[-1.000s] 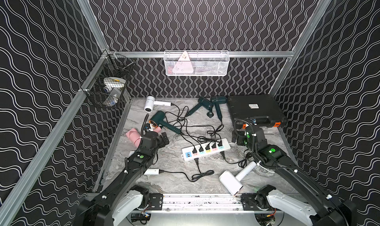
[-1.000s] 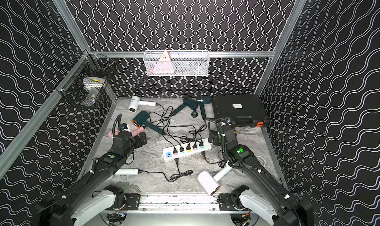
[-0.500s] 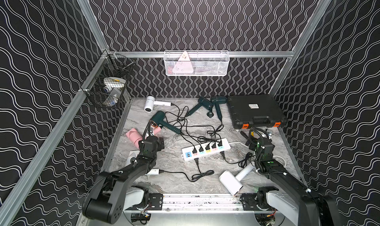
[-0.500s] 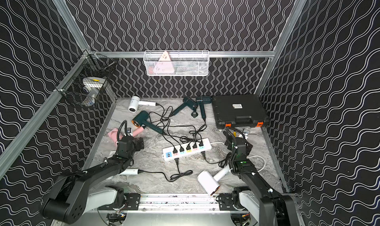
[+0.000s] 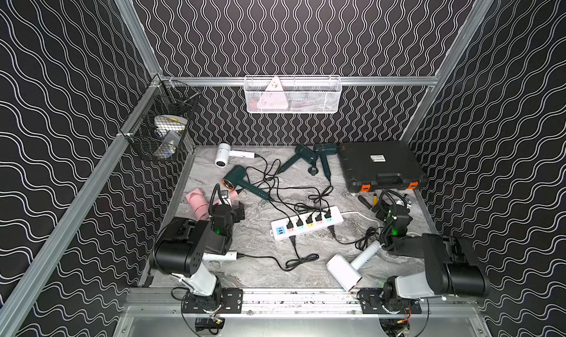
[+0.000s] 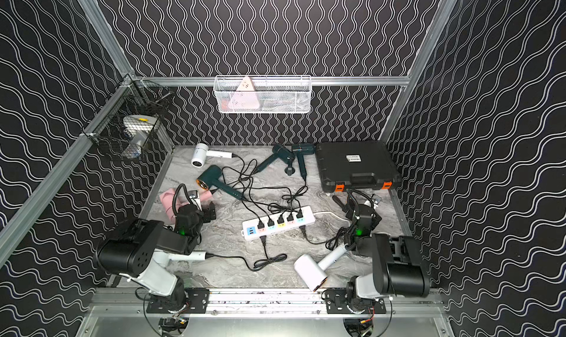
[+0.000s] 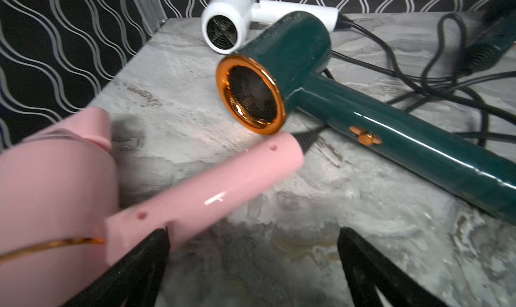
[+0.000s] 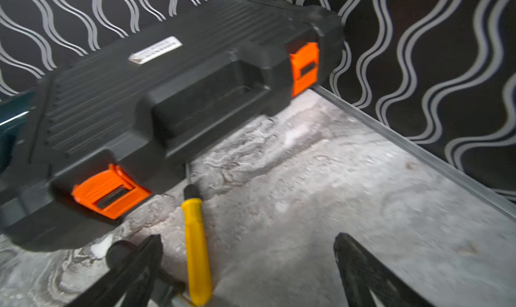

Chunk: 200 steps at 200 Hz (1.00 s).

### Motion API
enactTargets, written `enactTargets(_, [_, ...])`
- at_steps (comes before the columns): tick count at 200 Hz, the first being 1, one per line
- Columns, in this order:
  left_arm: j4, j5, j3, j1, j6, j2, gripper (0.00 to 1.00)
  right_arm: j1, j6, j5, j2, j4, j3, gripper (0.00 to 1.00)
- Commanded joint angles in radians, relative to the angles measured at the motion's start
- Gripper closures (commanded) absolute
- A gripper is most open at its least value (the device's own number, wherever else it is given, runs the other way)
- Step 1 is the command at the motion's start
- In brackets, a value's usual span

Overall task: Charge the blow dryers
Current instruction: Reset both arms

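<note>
1. Blow dryers (image 5: 237,177) lie scattered on the bench (image 5: 251,274) around the power strip (image 5: 281,231).
2. Black case (image 5: 379,164) sits behind the strip, rightward.
3. Left hand (image 7: 252,231), spread apart and empty, hovers left of the strip beside the pink dryer (image 7: 201,188).
4. Right hand (image 8: 248,237), likewise apart and empty, hovers right of the strip above a screwdriver (image 8: 196,249).

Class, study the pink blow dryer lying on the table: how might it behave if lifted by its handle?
Likely top-heavy: the pink blow dryer has a bulky barrel on a slim handle, so it may swing barrel-down. Its glossy shell may slip. The black cord at the handle's end looks floppy and would probably drag.
</note>
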Motion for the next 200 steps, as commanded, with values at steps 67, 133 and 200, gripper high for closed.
enactTargets(67, [-0.009, 0.173, 0.103, 0.005, 0.074, 0.012, 0.01, 0.023, -0.140, -0.211, 0.143, 0.011, 0.154, 0.00])
enactTargets(133, [-0.015, 0.173, 0.104, 0.004, 0.075, 0.009, 0.01, 0.024, -0.175, -0.276, 0.160, 0.036, 0.160, 0.00])
enactTargets(200, [-0.018, 0.169, 0.106, 0.007, 0.070, 0.011, 0.01, 0.024, -0.172, -0.276, 0.158, 0.028, 0.161, 0.00])
